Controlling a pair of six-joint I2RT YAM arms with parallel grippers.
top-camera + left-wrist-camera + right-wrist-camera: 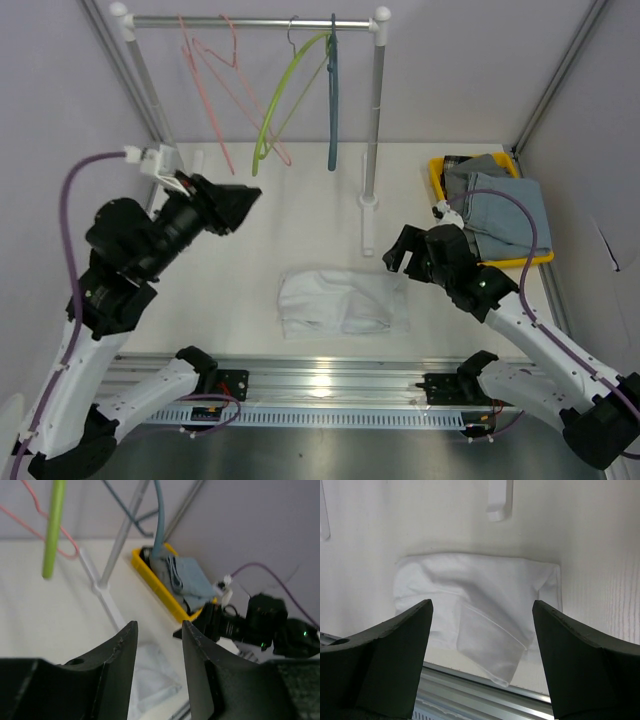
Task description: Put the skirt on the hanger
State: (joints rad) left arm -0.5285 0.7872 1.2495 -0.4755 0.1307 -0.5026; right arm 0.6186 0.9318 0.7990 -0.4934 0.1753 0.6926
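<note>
A: Where is the skirt [343, 302] relative to the right tool [396, 250]?

B: It lies flat and rumpled on the counter [250, 280], just ahead of that tool and below it. From the right wrist, the white cloth fills the space framed by the two fingers [395, 645], but nothing touches it.

A: So the right tool carries nothing?

B: Nothing. Its jaws are spread wide, and it hangs above the skirt's edge.

A: And the left tool [250, 197]?

B: It is raised high off the counter, well apart from the skirt, which sits off to its right and lower down. Its jaws are parted by a narrow gap with nothing between them.

A: What lies beyond the left tool?

B: The rail [250, 20], with a pink hanger [215, 85], a green hanger [285, 95] and a blue hanger [332, 90] on it. The green one is nearest the tips, though clear of them.

A: Anything beside the right tool?

B: A yellow tray [438, 175] just behind it, holding folded grey-blue clothes [505, 210]
</note>
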